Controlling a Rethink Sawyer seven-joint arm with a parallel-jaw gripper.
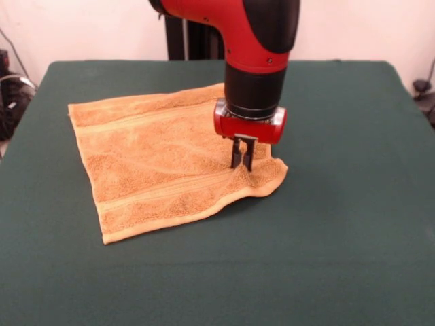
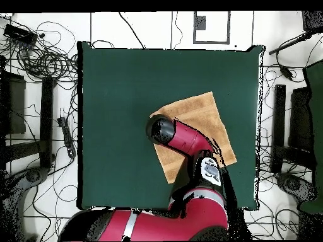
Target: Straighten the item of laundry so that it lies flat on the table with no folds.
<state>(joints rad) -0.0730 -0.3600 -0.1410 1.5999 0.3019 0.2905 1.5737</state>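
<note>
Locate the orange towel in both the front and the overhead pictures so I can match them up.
Front view: the towel lies left of centre on the table, with the gripper down on its right corner.
Overhead view: the towel sits right of centre, partly under the arm.
Shared landmark: the red arm over the towel.

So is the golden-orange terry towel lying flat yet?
Not quite: the golden-orange terry towel is mostly spread, but puckers around the gripper.
</note>
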